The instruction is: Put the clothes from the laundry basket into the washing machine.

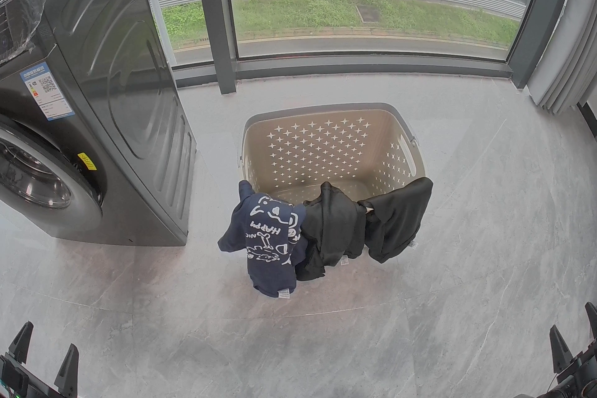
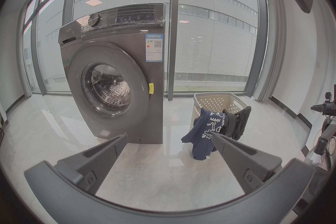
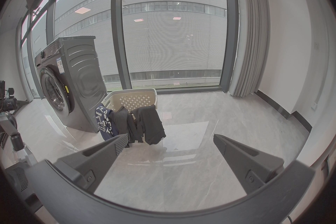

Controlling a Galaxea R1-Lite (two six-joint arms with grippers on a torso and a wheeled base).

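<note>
while both arms sit low and well apart from the work, the left hand point(image 1: 48, 340) and right hand point(image 1: 572, 318) are cut off by the head view's lower edge; each wrist view shows its own hand released, fingers point(image 2: 105, 153) spread wide over bare floor point(image 1: 373, 324) with nothing between them. the laundry basket point(image 1: 317, 147) stands on the floor just beside the washing machine point(image 1: 118, 76), which the head view's left edge crops. three clothes hang over the basket's near rim: a navy shirt point(image 1: 264, 240) with white print nearest the machine, a black garment point(image 1: 333, 225) in the middle, and another black garment point(image 1: 398, 216) at the far corner. they hide the near wall and part of the bottom. whether the machine's round door point(image 2: 106, 90) is closed behind glass or open is hard to tell.
</note>
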